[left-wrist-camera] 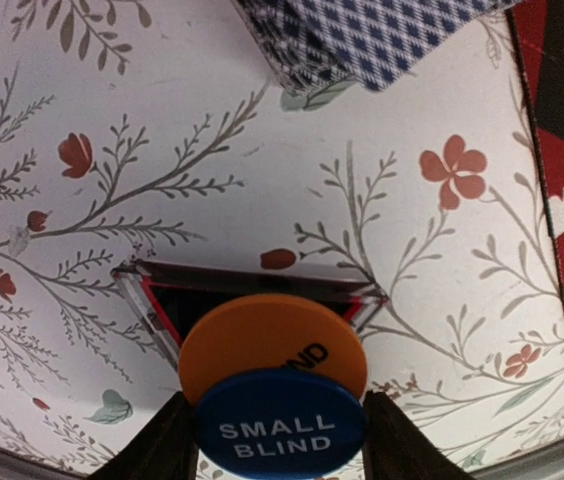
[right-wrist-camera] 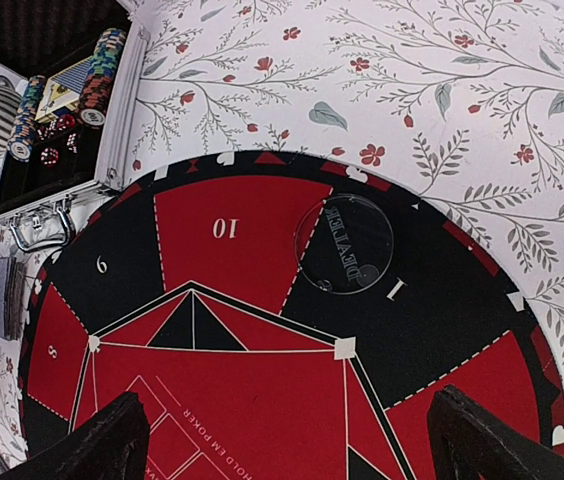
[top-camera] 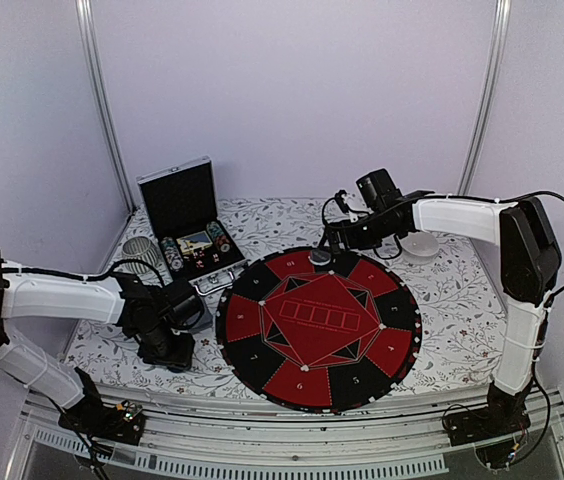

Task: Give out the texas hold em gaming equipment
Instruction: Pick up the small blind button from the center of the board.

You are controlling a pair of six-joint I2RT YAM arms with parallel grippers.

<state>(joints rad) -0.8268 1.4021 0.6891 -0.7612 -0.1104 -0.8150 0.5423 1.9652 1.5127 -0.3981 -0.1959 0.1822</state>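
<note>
A blue "SMALL BLIND" button [left-wrist-camera: 280, 428] lies half over an orange blind button [left-wrist-camera: 262, 340], both resting on a black triangular marker [left-wrist-camera: 177, 300] on the flowered cloth. My left gripper [left-wrist-camera: 280, 432] [top-camera: 167, 350] is low over them, its fingers pressed against the blue button's two sides. A checked-back deck of cards [left-wrist-camera: 382, 35] [right-wrist-camera: 2, 298] lies just beyond. My right gripper [right-wrist-camera: 292, 425] [top-camera: 332, 240] hangs open over the mat's far edge, holding nothing. Below it a clear dealer button [right-wrist-camera: 344, 245] [top-camera: 319, 257] rests on the mat. Striped poker chips [right-wrist-camera: 97, 85] [top-camera: 172, 255] sit in the case.
The round red-and-black mat [top-camera: 322, 325] [right-wrist-camera: 212, 225] fills the table's middle. The open silver-edged case [top-camera: 184, 200] [right-wrist-camera: 122, 120] stands at the back left, a metal mesh cup [top-camera: 140, 250] beside it. A white disc [top-camera: 422, 245] lies at the back right.
</note>
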